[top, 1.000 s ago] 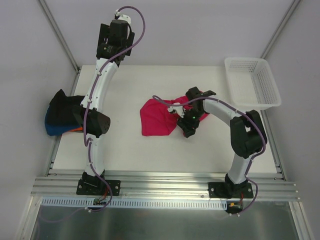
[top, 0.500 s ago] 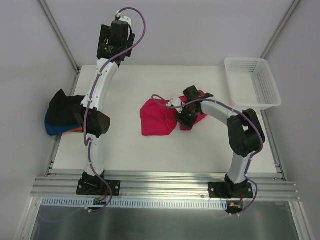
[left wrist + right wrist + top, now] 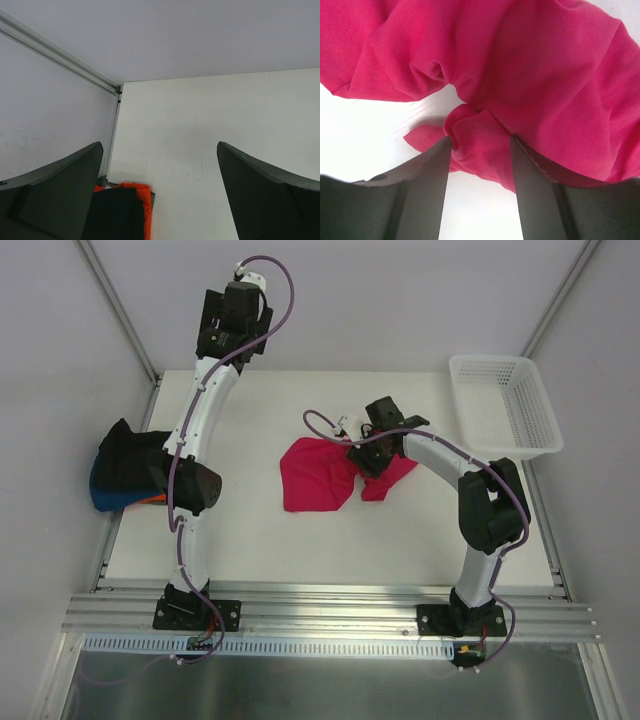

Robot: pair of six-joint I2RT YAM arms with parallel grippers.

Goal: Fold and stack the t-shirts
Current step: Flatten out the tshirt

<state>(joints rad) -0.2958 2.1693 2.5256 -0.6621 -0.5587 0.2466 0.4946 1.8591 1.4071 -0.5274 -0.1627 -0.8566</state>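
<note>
The right gripper (image 3: 480, 150) has moved toward the upper centre and is closing around a fold of the crimson-pink t-shirt (image 3: 545, 75), probably to begin folding; whether it already holds cannot be told. The left gripper (image 3: 160, 195) is open.

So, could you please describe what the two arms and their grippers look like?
Both arms match: the left arm and right arm have smooth white tubular links between chunky black joints, and each stands on a black base plate. A thin purple cable loops along each. The fingers are matte dark grey, broad and tapering to a tip. No markings are legible.
</note>
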